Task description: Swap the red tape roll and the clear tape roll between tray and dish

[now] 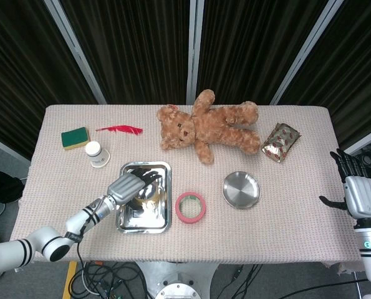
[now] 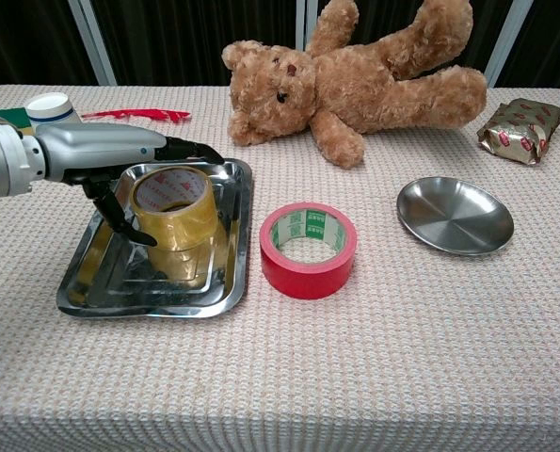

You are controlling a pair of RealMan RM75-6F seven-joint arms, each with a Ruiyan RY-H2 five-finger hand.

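Neither roll is swapped: the left hand (image 2: 120,165) cups the clear yellowish tape roll (image 2: 174,207) in the steel rectangular tray (image 2: 91,259) (firm grasp unclear), the red tape roll (image 2: 308,249) sits mid-table beside the empty round steel dish (image 2: 456,216), and the right hand (image 1: 355,190) hangs open off the table's right edge.

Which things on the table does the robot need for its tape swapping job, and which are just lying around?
For the job:
clear tape roll, in the tray
red tape roll, on the cloth
dish
left hand, reaching around the clear roll

Just lying about:
teddy bear
paper cup
sponge
red feather
foil packet
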